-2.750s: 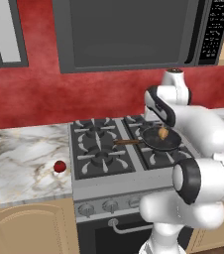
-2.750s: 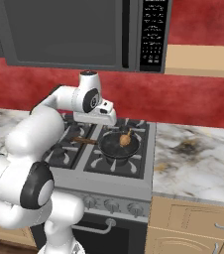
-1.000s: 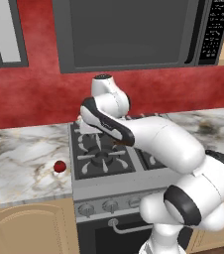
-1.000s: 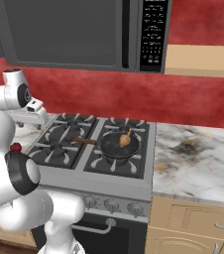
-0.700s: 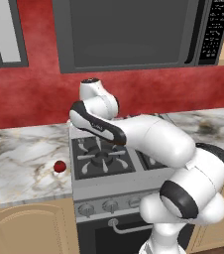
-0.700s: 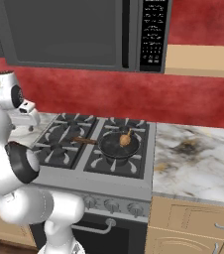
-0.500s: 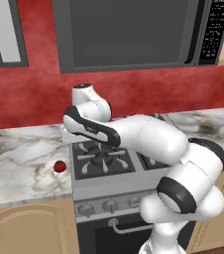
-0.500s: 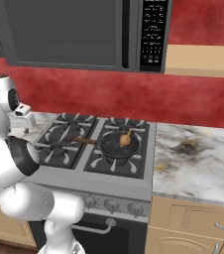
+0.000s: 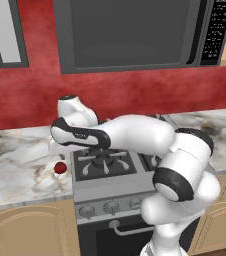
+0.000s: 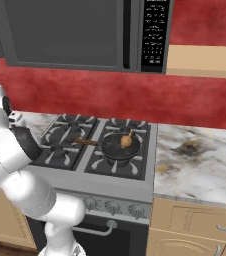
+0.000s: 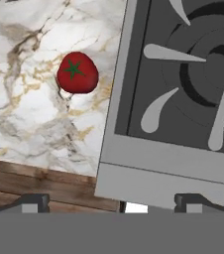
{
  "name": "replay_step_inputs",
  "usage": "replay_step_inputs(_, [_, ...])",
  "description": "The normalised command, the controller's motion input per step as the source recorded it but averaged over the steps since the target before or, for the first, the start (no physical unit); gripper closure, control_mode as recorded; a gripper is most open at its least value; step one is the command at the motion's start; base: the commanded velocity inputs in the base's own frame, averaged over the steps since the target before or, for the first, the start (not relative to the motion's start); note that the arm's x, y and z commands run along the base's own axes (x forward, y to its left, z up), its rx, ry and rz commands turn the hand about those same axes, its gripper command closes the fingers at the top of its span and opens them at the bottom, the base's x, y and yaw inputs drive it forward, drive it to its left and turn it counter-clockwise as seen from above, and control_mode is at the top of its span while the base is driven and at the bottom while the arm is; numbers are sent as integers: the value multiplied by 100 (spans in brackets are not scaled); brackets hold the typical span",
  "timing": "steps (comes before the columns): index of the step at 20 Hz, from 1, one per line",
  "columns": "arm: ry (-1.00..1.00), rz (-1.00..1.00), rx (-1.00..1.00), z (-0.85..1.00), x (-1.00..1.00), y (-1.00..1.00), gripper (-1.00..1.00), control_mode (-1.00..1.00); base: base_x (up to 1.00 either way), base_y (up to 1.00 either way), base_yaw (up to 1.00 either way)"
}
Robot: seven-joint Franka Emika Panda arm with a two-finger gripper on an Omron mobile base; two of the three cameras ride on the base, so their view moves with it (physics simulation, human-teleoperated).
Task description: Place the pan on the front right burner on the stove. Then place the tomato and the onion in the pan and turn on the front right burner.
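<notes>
The black pan [image 10: 116, 148] sits on the stove's [image 10: 110, 177] front right burner [image 10: 104, 161], wooden handle [image 10: 85, 141] pointing left. The tan onion [image 10: 126, 141] lies inside it. The red tomato [image 9: 60, 168] rests on the marble counter just left of the stove [image 9: 105, 172]. My gripper [image 9: 55, 149] hovers above and slightly behind the tomato. In the hand view the tomato [image 11: 78, 73] lies up and left of the open gripper [image 11: 113, 203], whose fingertips [image 11: 32, 201] stand wide apart with nothing between them. The stove's grey rim [image 11: 148, 163] fills the right side.
A dark microwave [image 9: 130, 35] hangs above the stove. Knobs [image 9: 110, 206] line the stove's front. Marble counter [image 10: 200, 160] extends to the right of the stove and to the left [image 9: 15, 170]. The front left grate [image 11: 203, 74] is bare.
The arm has swung left from over the stove to above the counter beside the tomato. The jaws stayed open. Pan, onion and tomato have not moved.
</notes>
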Motion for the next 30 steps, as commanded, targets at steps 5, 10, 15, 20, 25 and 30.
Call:
replay_step_inputs(5, [3,9,0,-27,14,39,-100,-100,0,0,0])
replay_step_inputs(10, [2,8,0,-27,36,27,-100,-100,0,0,0])
replay_step_inputs(15, [0,5,0,-8,36,9,-100,-100,0,0,0])
replay_step_inputs(20, [0,2,-2,-19,21,10,-100,-100,0,0,0])
replay_step_inputs(25, [2,1,-6,-36,5,9,-100,-100,0,0,0])
replay_step_inputs(30, [4,0,-5,-30,6,1,-100,-100,0,0,0])
